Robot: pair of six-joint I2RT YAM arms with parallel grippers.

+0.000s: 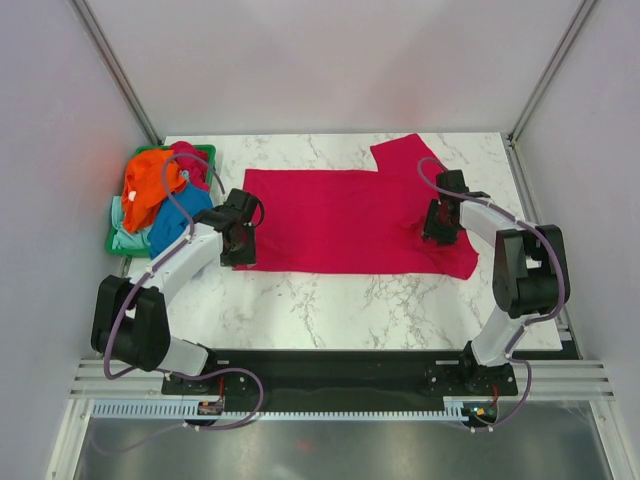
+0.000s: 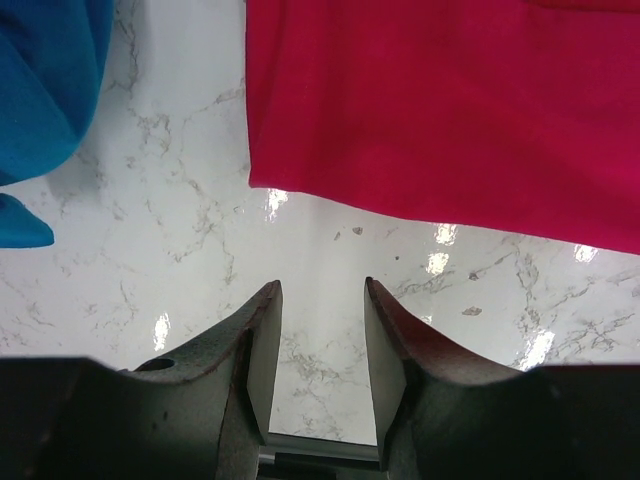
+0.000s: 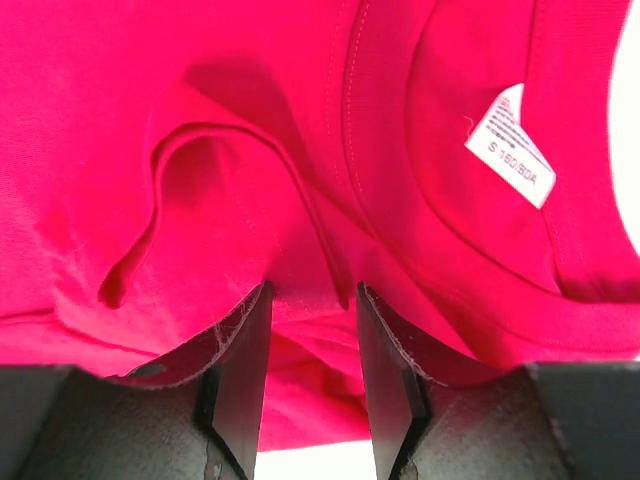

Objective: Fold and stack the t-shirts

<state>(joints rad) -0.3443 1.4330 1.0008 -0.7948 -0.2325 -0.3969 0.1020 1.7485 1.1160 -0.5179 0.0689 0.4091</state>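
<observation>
While the magenta-red t-shirt [image 1: 340, 220] lies flat for folding, my right gripper [image 3: 312, 292] sets its parted jaws astride a fold near the collar, and my left gripper [image 2: 322, 290] hangs parted and empty beside the near-left corner.

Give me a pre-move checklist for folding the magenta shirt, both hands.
1. left hand open: ok.
2. left hand over the magenta shirt: not ok. It is above bare table, with the hem just ahead.
3. right hand open, cloth between its fingers: ok.
4. magenta shirt lying flat: not ok, raised fold at the right hand.
5. blue shirt apart from the magenta shirt: ok.
</observation>
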